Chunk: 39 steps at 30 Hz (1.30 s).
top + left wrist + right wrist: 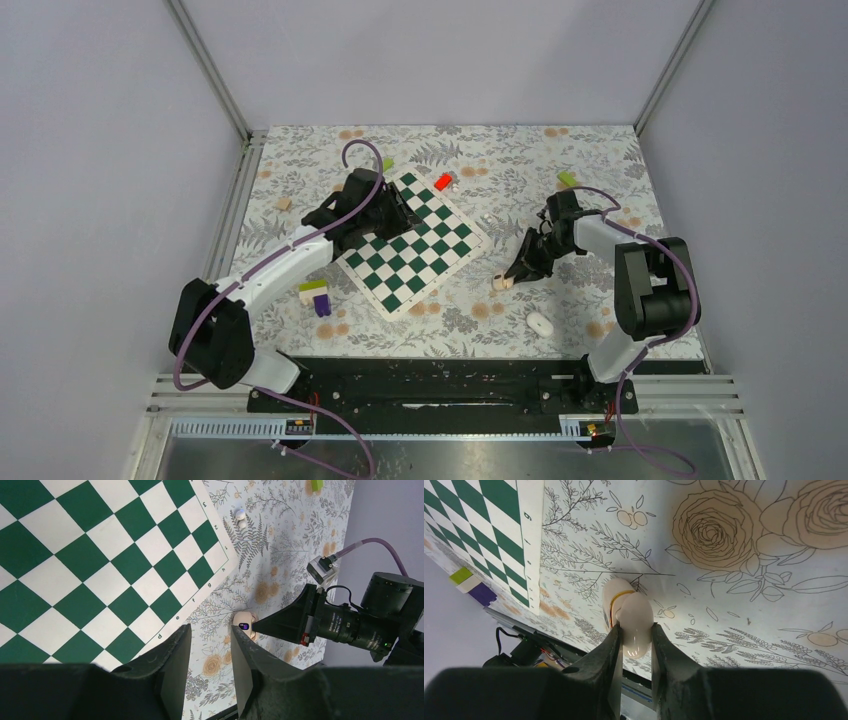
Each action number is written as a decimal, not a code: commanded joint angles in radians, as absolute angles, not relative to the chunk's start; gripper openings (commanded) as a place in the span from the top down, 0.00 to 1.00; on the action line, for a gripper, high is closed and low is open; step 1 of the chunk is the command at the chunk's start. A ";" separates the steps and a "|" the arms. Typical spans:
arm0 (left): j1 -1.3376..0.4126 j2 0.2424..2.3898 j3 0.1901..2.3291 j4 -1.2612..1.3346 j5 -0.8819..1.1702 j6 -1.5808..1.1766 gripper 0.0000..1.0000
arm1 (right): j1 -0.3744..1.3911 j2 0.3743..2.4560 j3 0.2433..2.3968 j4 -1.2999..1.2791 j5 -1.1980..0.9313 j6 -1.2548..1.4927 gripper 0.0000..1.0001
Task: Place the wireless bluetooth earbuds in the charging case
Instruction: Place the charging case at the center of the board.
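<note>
The pale beige charging case [631,611] sits on the flowered cloth, and my right gripper [634,628] is shut on it, a finger on each side. From above, the charging case [501,283] and the right gripper [512,272] lie just off the chessboard's right-hand corner. One white oval thing, as big as the case, lies on the cloth nearer the arm bases. A small white earbud [240,516] lies by the board's edge. My left gripper [210,632] hangs part open over the middle of the board with nothing between its fingers. The left gripper [398,214] is apart from the case [244,623].
A green-and-white chessboard [410,240] lies tilted mid-table. A purple, yellow and white block stack [318,297] stands left of it. A red block [443,181], green blocks [567,179] and a tan block [284,203] lie farther back. The black rail [440,385] lines the near edge.
</note>
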<state>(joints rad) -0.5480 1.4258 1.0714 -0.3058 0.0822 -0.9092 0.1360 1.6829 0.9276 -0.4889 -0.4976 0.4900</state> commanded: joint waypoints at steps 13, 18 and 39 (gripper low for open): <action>-0.547 1.431 1.118 -0.270 0.105 -0.909 0.65 | 0.131 1.537 0.968 -0.600 -0.332 0.457 0.47; -0.548 1.438 1.118 -0.264 0.111 -0.910 0.66 | 0.171 1.514 0.978 -0.600 -0.311 0.441 0.40; -0.555 1.444 1.120 -0.264 0.117 -0.892 0.66 | 0.286 1.544 1.077 -0.691 -0.040 0.521 0.30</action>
<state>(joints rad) -0.5518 1.4475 1.0805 -0.3046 0.1047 -0.9077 0.2718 1.5406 1.0679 -0.6460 -0.1287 0.4721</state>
